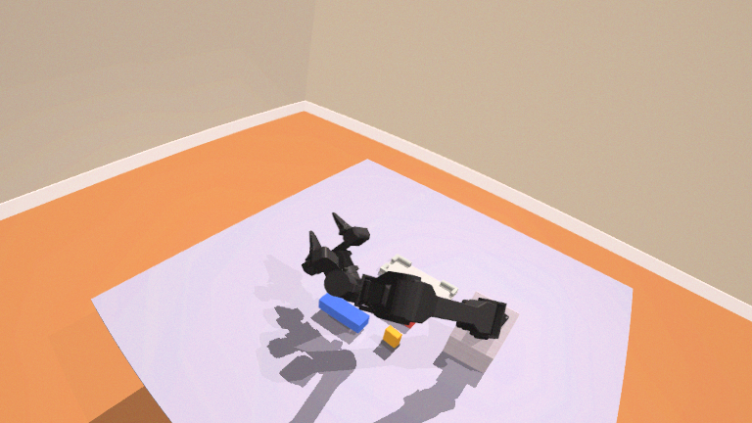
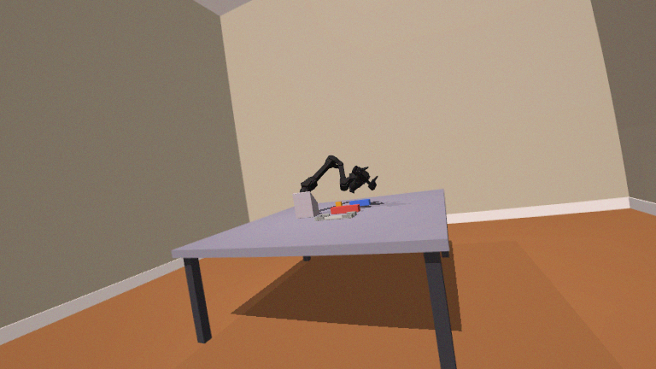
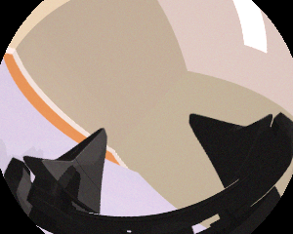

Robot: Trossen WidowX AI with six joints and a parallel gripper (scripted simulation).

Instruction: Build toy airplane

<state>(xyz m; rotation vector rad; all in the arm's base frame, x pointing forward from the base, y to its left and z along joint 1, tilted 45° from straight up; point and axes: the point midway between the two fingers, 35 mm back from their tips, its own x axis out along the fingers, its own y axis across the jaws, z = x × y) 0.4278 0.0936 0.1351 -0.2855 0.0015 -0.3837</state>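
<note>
Gripper (image 1: 322, 223) (image 2: 371, 172) (image 3: 148, 125) open, fingers wide apart, nothing between them. It's up above the table (image 1: 527, 262) (image 2: 289, 239) (image 3: 20, 112), touching no part. In the exterior view it's right of the arm's pale pedestal (image 1: 470, 352) (image 2: 304, 205), fingers tipped up and to the right. Wrist view: one finger left, one right, with walls, a strip of orange floor and the table past them, no airplane part in sight.

Pale cradle (image 1: 447, 287) (image 2: 336, 217) on the table, nearest of the loose items in the exterior view; the black arm (image 1: 407, 296) (image 2: 319, 173) covers some of it from the top. Red block (image 1: 411, 324) (image 2: 344, 209) on the table just beyond the cradle in the exterior view, outside it, mostly hidden under the arm in the top view.

Blue block (image 1: 344, 311) (image 2: 360, 202) lies lengthwise on the table, farther than the red one in the exterior view, left of the yellow block (image 1: 392, 336) (image 2: 338, 203) in the top view. Yellow is the smallest, on the table between blue block and pedestal in the top view, apart from both. All three blocks separate, none joined, none seated. Tabs and sockets too small or hidden to make out; can't tell for sure which block is fuselage or wing.
</note>
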